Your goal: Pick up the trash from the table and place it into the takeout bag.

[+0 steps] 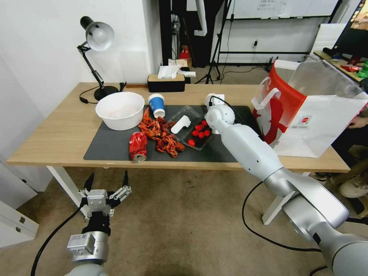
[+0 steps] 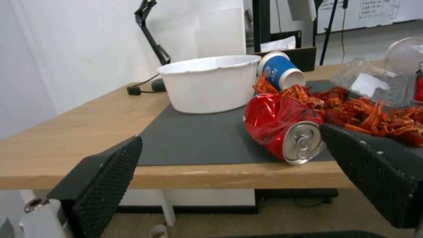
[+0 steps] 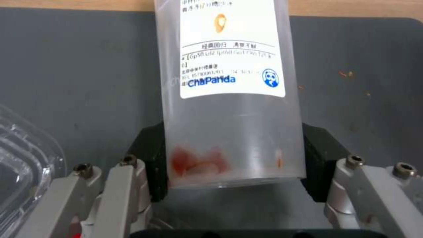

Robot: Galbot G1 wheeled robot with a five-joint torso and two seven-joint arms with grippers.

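On the table (image 1: 57, 134), my right arm (image 1: 245, 145) reaches over the dark mat (image 1: 111, 145), its wrist covering the gripper from the head view. In the right wrist view the right gripper (image 3: 233, 165) is shut on the base of a clear labelled plastic cup (image 3: 233, 99), with a black pad (image 3: 152, 162) pressed to each side. A crushed red can (image 1: 138, 146) (image 2: 282, 132) lies at the mat's front edge. The blue paper cup (image 1: 156, 105) (image 2: 280, 69) lies tipped behind it. My left gripper (image 1: 107, 177) (image 2: 231, 142) is held open just in front of the table's front edge, above the height of the top, facing the can. The takeout bag (image 1: 322, 126) stands open on the right.
A white bowl (image 1: 120, 110) (image 2: 209, 82) stands at the mat's back left. Red crayfish shells (image 1: 161, 134) (image 2: 365, 109) lie heaped beside a clear tray (image 1: 193, 132) holding small red fruits. A desk lamp (image 1: 96, 42) and a tissue box (image 1: 166, 82) stand along the far edge.
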